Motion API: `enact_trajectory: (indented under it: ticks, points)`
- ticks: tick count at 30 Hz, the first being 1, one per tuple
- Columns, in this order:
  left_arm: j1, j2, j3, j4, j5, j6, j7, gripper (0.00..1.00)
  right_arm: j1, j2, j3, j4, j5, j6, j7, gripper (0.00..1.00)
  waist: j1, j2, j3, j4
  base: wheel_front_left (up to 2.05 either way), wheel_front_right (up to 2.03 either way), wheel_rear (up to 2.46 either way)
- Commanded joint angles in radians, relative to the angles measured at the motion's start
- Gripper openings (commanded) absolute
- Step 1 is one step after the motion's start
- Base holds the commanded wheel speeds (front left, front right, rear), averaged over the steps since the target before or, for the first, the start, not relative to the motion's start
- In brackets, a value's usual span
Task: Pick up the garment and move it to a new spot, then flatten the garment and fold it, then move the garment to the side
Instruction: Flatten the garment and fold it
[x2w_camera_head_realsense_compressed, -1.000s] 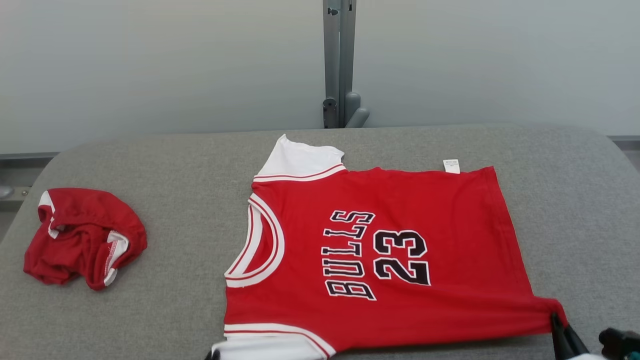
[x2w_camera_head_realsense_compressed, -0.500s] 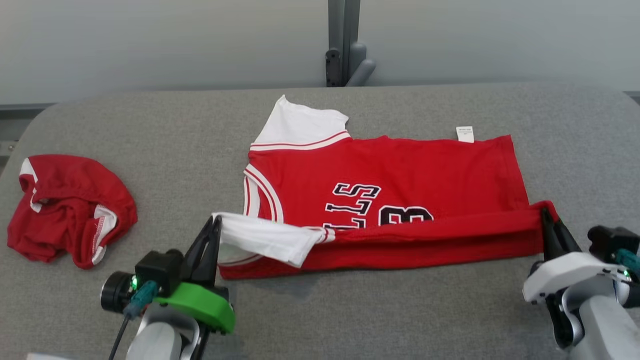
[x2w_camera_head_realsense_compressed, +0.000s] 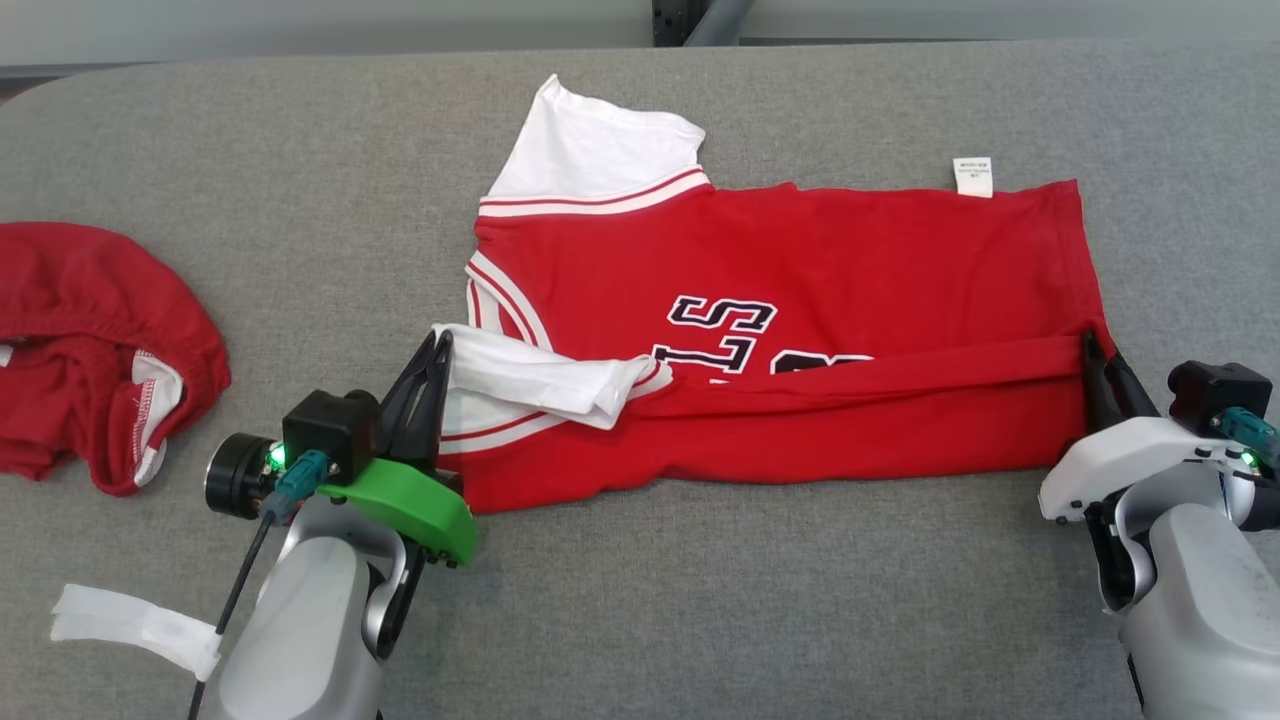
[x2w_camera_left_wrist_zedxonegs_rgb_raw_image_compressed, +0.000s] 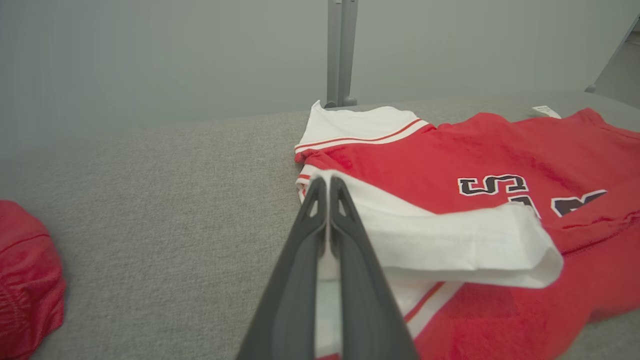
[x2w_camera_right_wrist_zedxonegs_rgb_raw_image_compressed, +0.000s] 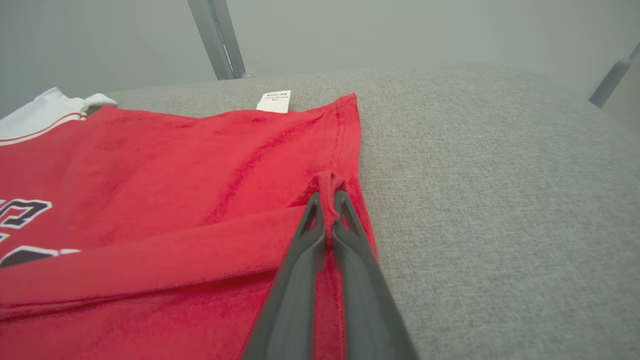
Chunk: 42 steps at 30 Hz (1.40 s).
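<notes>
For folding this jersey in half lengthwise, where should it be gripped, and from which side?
Grip the jersey along its near long edge, at both ends: the white sleeve and the hem corner, coming from the robot's side. It lies sideways, collar left, hem right, so those two points should lift the edge evenly. The left gripper and right gripper are shut there.

Red jersey (x2w_camera_head_realsense_compressed: 850, 250): blk ltrs "S", "L" legible, rest hidden by fold; white tag (x2w_camera_head_realsense_compressed: 973, 177) txt illegible.
</notes>
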Motion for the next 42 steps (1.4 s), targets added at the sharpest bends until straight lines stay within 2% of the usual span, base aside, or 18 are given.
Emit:
enact_trajectory:
  ticks: [1,2,3,7,12,19,31,32,33,34,42]
  points:
    - [-0.023,0.000,0.004,0.011,0.004,0.002,0.000,0.00,-0.016,0.002,-0.013,0.008,-0.013,-0.002,-0.003,0.60,0.0000,0.0000,0.026,0.000,0.00,0.00,0.00]
    - [-0.031,-0.001,0.010,0.015,0.003,0.002,0.000,0.40,-0.026,0.008,-0.022,0.004,-0.020,-0.002,-0.003,1.00,0.0000,0.0000,0.029,0.000,0.00,0.00,0.00]
    - [-0.039,-0.002,0.020,0.014,0.005,0.002,0.000,1.00,-0.031,0.012,-0.025,-0.010,-0.029,-0.002,-0.003,1.00,0.0000,0.0000,0.032,-0.001,0.00,0.00,0.00]
    - [-0.020,-0.024,0.082,-0.028,0.036,0.010,0.000,1.00,-0.005,0.024,-0.048,-0.097,-0.046,-0.002,-0.003,1.00,0.0000,0.0000,0.028,-0.003,0.00,0.00,0.00]
    - [0.075,-0.048,0.144,-0.094,0.069,0.019,0.000,1.00,0.106,0.052,-0.076,-0.192,-0.040,-0.002,-0.003,1.00,0.0000,0.0000,0.001,-0.002,0.00,0.00,0.00]
    - [0.192,-0.065,0.152,-0.117,0.072,0.011,0.000,1.00,0.203,0.065,-0.094,-0.159,-0.025,-0.002,-0.003,1.00,0.0000,0.0000,-0.013,0.003,0.00,0.00,0.00]
    - [0.208,-0.068,0.114,-0.104,0.040,0.004,0.000,1.00,0.148,0.078,-0.153,-0.031,0.003,-0.002,-0.002,1.00,0.0000,0.0000,0.001,0.028,0.00,0.00,0.00]
    - [0.206,-0.068,0.112,-0.100,0.036,0.004,0.000,1.00,0.146,0.078,-0.146,-0.018,0.009,-0.002,-0.001,0.62,0.0000,0.0000,0.002,0.030,0.00,0.00,0.00]
    - [0.205,-0.068,0.111,-0.095,0.034,0.003,0.000,1.00,0.143,0.077,-0.141,-0.009,0.017,-0.001,0.000,0.20,0.0000,0.0000,0.003,0.031,0.00,0.00,0.00]
    - [0.206,-0.068,0.111,-0.087,0.027,0.003,0.000,1.00,0.142,0.075,-0.135,-0.002,0.021,-0.001,0.000,0.00,0.0000,0.0000,0.003,0.032,0.00,0.00,0.00]
    - [0.232,-0.068,0.076,-0.022,-0.033,0.000,0.000,1.00,0.155,0.059,-0.095,-0.033,0.058,-0.002,-0.001,0.00,0.0000,0.0000,-0.005,0.024,0.00,0.00,0.00]
